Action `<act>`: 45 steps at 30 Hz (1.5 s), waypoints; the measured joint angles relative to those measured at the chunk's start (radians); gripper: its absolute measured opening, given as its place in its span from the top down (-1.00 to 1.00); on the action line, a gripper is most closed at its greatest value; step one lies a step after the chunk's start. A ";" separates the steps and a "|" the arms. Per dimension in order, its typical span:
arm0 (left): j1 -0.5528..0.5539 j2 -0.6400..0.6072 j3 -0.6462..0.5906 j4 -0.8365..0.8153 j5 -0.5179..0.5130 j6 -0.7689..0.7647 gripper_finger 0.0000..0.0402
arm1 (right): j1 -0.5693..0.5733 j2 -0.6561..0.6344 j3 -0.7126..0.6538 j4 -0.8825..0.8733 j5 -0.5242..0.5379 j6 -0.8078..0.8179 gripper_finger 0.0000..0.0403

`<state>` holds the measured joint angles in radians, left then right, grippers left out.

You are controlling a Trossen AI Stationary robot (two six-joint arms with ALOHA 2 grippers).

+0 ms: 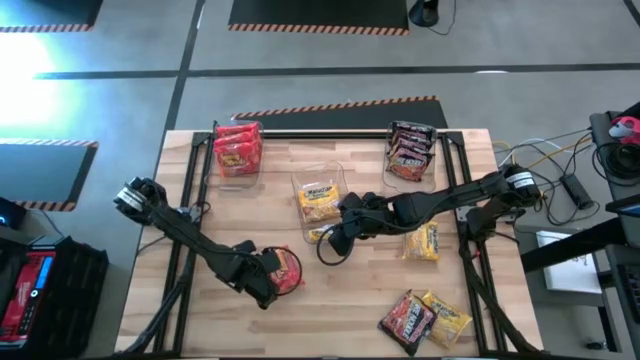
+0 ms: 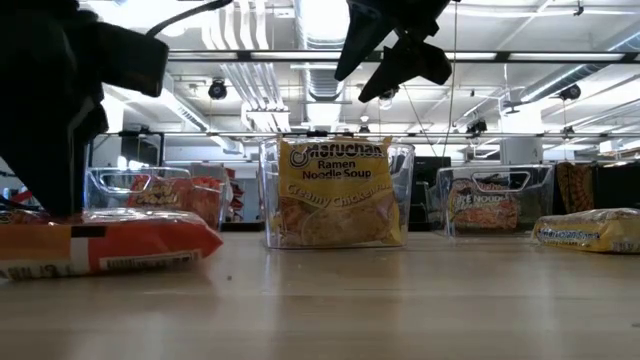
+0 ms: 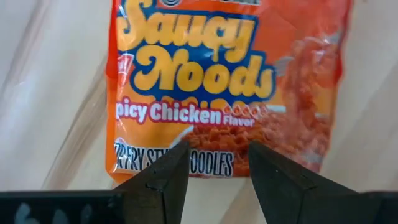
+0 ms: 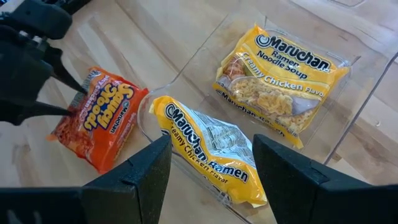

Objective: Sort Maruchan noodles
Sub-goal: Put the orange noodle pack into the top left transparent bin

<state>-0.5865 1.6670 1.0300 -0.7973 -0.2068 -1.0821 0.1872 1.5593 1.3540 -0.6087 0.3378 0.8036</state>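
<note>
Dark fingers (image 3: 165,180) of the left hand (image 3: 217,171) are hanging narrowly parted, gripping nothing, directly over the red packet (image 3: 227,87) lying flat on the desk (image 1: 330,320), its long axis running away from them. Farther off, the right hand (image 4: 211,168) is hovering wide over the yellow packet (image 4: 208,152).

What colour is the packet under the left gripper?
Orange-red, with yellow and blue "Saucy Noods" lettering on the packet; clearest in the left wrist view.
</note>
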 joint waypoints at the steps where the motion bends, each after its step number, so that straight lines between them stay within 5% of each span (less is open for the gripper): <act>1: 0.000 0.000 -0.008 0.007 -0.004 0.000 0.27 | 0.000 0.000 0.000 0.000 0.000 0.000 -0.07; 27: -0.076 0.006 -0.090 0.041 0.067 -0.037 0.27 | 0.000 0.000 0.000 0.015 0.000 0.000 -0.07; 45: -0.074 0.003 -0.111 0.104 0.028 -0.079 0.27 | -0.004 0.004 0.000 0.102 0.001 -0.002 -0.07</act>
<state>-0.6605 1.6696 0.9193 -0.6934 -0.1787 -1.1607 0.1829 1.5632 1.3540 -0.5065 0.3390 0.8015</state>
